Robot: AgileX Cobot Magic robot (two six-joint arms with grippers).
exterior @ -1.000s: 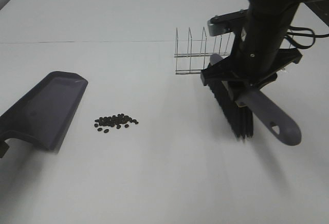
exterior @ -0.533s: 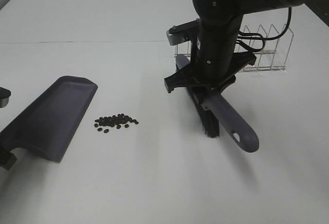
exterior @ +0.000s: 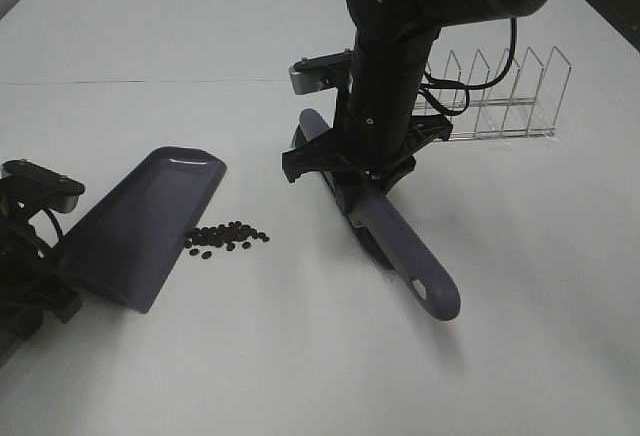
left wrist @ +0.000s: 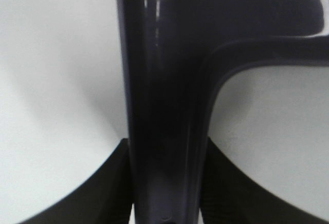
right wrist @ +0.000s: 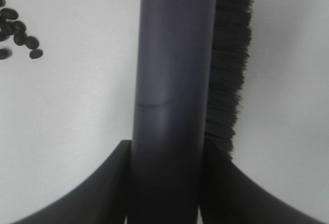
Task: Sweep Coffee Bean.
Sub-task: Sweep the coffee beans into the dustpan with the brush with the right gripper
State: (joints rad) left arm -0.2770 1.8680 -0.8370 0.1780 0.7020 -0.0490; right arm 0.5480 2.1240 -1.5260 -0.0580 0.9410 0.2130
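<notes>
The coffee bean [exterior: 226, 238] lot lies in a loose, dark cluster on the white desk [exterior: 300, 376], left of the middle in the high view. Just beside its left end sits the grey-purple dustpan [exterior: 150, 221], tilted, its broad end pointing away from the camera and its long side edge next to the nearest beans; whether that edge touches them cannot be told. The left hand [left wrist: 165, 183] is clamped on the dustpan's narrow handle, a dark finger pressed against each side of it. To the right of the beans and apart from them, the right hand [exterior: 352, 164] grips the brush [exterior: 400, 256] around its handle, both fingers snug against it. The brush slants toward the camera, its free end with a hanging hole lying nearest, its black bristles pointing down toward the desk. In the right wrist view the bristles sit on the side of the handle away from the beans, a few of which show at one corner. Behind the right arm a wire rack [exterior: 500, 96] stands on the desk.
</notes>
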